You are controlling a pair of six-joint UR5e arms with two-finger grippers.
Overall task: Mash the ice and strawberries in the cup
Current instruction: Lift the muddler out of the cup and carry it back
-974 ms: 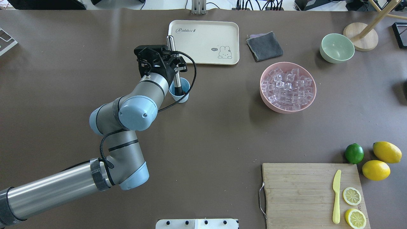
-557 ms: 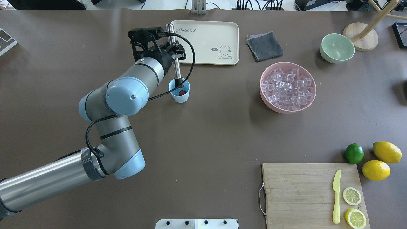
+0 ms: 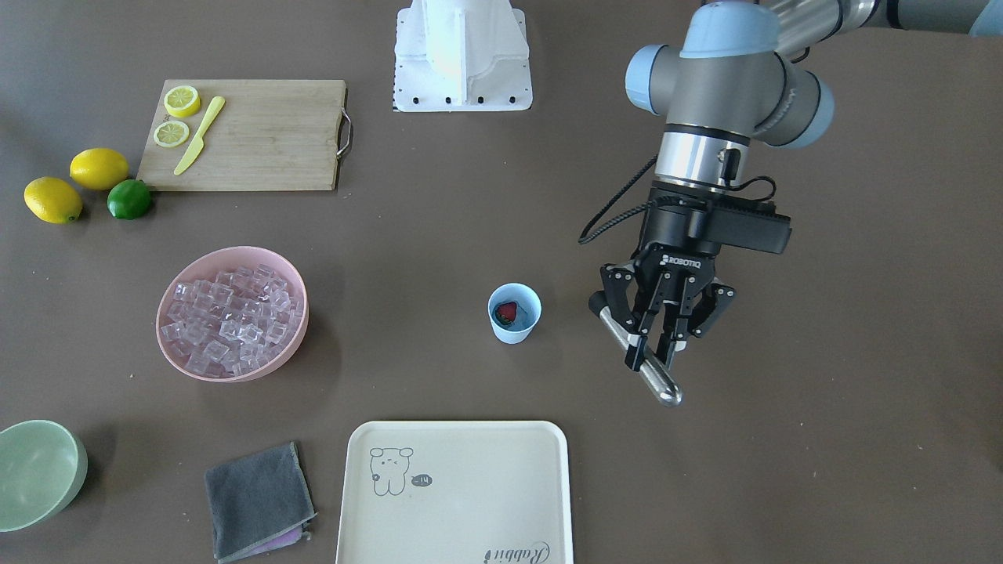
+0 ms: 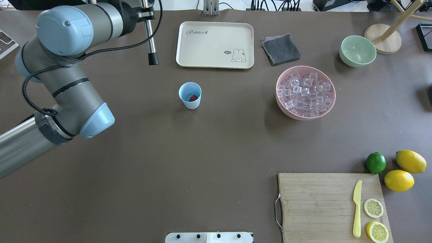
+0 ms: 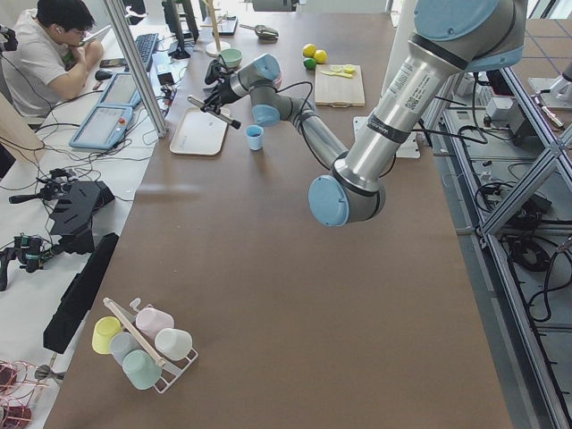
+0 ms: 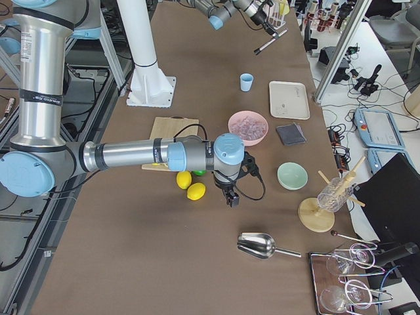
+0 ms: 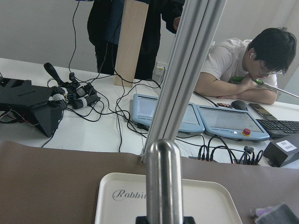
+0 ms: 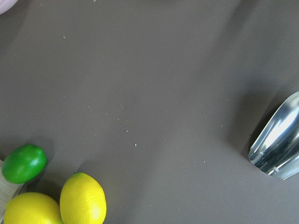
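Observation:
The light blue cup (image 4: pixel 190 95) stands upright in the middle of the table with the red strawberry (image 4: pixel 193 98) inside; the front-facing view shows the cup (image 3: pixel 515 313) and strawberry (image 3: pixel 507 312) too. I cannot tell whether there is ice in the cup. The ice (image 4: pixel 305 92) fills a pink bowl (image 4: pixel 287 113). My left gripper (image 3: pixel 652 356) is shut on a steel muddler (image 3: pixel 664 385), raised above the table beside the cup and clear of it. The muddler's black tip (image 4: pixel 153 59) points down. My right gripper (image 6: pixel 232 200) hovers near the lemons; whether it is open, I cannot tell.
A cream tray (image 4: pixel 216 44), a grey cloth (image 4: pixel 280 49) and a pale green bowl (image 4: pixel 357 50) lie along the far side. A cutting board (image 4: pixel 320 202) with a yellow knife and lemon slices, a lime (image 4: pixel 376 162), lemons, and a metal scoop (image 8: pixel 278 144) are on the right.
My left arm has lifted the muddler out of the cup and swung it up and left, away from the cup. The cup and strawberry now stand uncovered.

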